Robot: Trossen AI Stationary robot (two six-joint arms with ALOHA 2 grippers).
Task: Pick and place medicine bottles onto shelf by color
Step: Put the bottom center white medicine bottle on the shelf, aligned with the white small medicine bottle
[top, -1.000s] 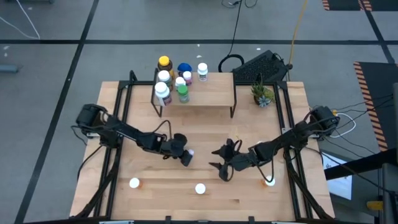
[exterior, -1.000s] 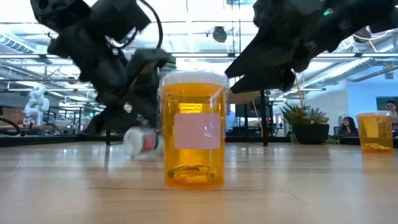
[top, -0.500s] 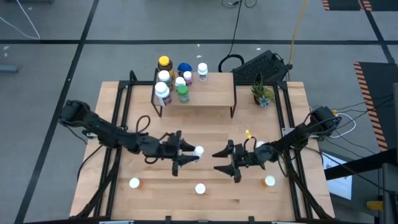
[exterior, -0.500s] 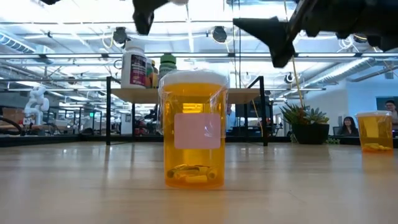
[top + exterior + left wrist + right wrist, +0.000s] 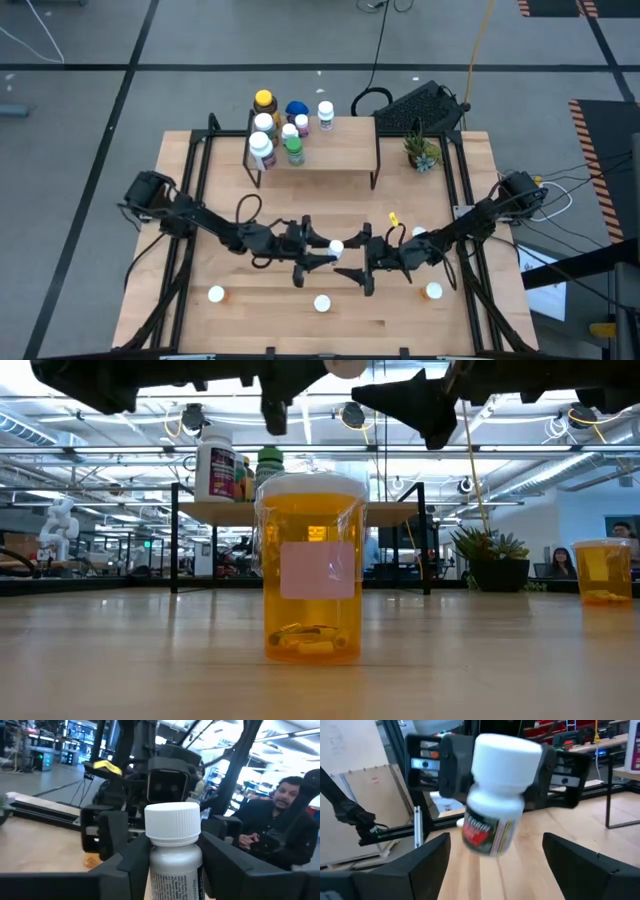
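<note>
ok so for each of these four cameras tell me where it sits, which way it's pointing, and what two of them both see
High view: overhead, looking straight down on the table, shelf and both arms.
Low view: at tabletop height, looking level past an orange bottle; arms overhead.
Left wrist view: on the left arm, looking past the left hand holding a white-capped bottle, toward the right arm.
Right wrist view: on the right arm, open right hand facing that bottle.
Shared: both wrist views show the white-capped bottle.

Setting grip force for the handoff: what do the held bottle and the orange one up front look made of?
Held bottle in the left end effector: likely smooth opaque white plastic, ribbed cap, glossy paper label. Orange bottle: translucent amber plastic, since pills show through its wall; cap looks white plastic.
</note>
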